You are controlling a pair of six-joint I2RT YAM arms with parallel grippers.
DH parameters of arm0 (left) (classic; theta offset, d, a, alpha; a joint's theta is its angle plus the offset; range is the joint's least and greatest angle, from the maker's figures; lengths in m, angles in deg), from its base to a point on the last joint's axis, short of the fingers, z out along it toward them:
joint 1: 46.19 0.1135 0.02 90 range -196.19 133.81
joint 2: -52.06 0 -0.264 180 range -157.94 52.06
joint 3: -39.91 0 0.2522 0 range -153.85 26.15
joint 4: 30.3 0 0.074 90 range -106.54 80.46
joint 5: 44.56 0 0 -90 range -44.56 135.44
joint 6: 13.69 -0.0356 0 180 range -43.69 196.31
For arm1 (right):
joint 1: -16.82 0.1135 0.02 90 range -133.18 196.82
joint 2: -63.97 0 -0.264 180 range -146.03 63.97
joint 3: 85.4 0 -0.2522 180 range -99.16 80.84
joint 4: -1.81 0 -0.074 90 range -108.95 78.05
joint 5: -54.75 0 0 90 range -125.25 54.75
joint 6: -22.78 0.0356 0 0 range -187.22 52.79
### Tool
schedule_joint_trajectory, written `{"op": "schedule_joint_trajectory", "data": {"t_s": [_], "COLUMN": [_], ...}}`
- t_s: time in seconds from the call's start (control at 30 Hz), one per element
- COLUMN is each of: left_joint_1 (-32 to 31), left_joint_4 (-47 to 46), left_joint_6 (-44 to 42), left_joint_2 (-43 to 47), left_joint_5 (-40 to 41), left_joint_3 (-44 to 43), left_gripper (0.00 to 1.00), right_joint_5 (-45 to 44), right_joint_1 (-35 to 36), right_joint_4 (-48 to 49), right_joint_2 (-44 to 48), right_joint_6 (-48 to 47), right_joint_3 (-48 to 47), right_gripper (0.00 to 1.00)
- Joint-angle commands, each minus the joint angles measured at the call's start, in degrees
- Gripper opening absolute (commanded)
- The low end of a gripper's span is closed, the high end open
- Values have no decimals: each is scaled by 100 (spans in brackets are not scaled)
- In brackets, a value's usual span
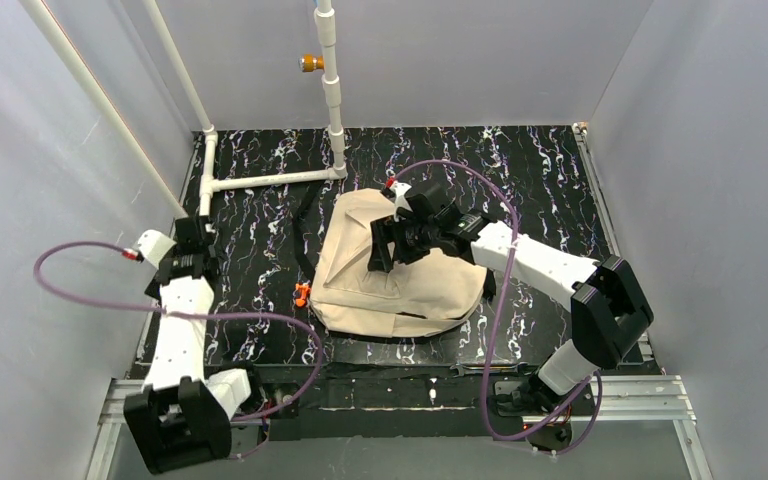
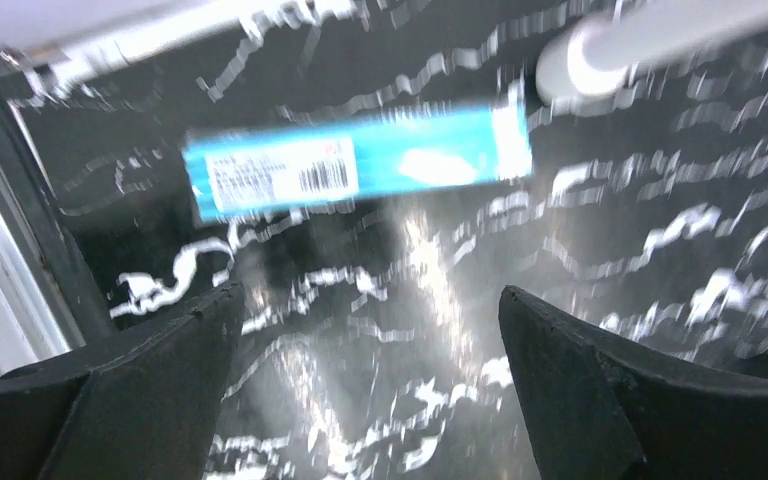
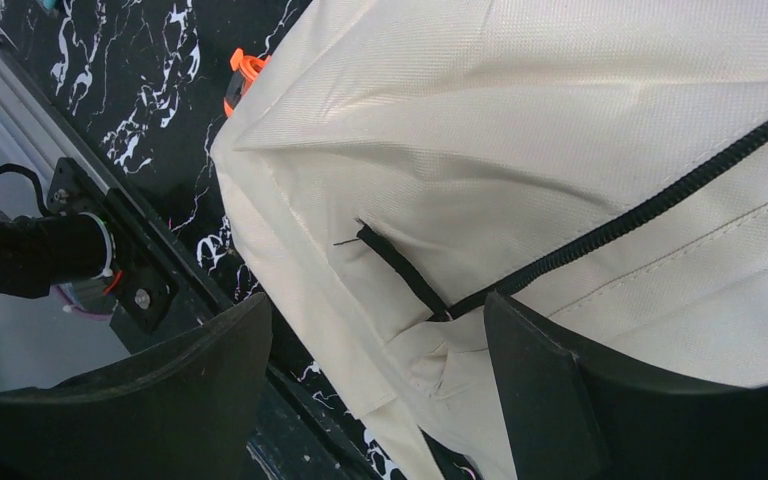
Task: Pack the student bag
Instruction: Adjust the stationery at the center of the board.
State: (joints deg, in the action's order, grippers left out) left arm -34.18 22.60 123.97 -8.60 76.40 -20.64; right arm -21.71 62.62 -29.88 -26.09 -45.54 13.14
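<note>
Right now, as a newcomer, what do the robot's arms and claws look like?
Both the left arm and right arm have white links joined by chunky black joint housings. A thin purple cable loops beside each one. The left gripper and right gripper each end in two broad, matte black wedge-shaped fingers. Small pale markings show at the wrist.

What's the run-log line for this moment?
left gripper: open, empty, blue box ahead | right gripper: open, empty, over bag | bag: lying on table
</note>
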Motion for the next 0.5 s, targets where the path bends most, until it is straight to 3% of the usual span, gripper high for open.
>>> {"op": "schedule_joint_trajectory", "data": {"t_s": [0.0,0.07,0.17,0.33,0.47], "left_joint_1": [181,231,471,798,948], "left_joint_4": [-1308,-1962,-2712,-3117,-3750], "left_joint_6": [681,674,862,1157,1102], "left_joint_2": [773,876,712,137,-201], "left_joint_5": [2023,2507,2574,2175,1995], "left_joint_3": [695,1084,1517,1688,1871], "left_gripper": [94,85,83,98,98], "right_joint_5": [261,311,316,248,254], "right_joint_1": [-36,-36,-36,-36,-36], "right_joint_4": [213,127,-66,-84,-166], "right_joint_2": [197,261,394,607,604], "right_joint_6": [12,-6,-109,-180,-223], "right_joint_3": [82,91,47,126,91], "right_gripper": [85,85,85,85,85]}}
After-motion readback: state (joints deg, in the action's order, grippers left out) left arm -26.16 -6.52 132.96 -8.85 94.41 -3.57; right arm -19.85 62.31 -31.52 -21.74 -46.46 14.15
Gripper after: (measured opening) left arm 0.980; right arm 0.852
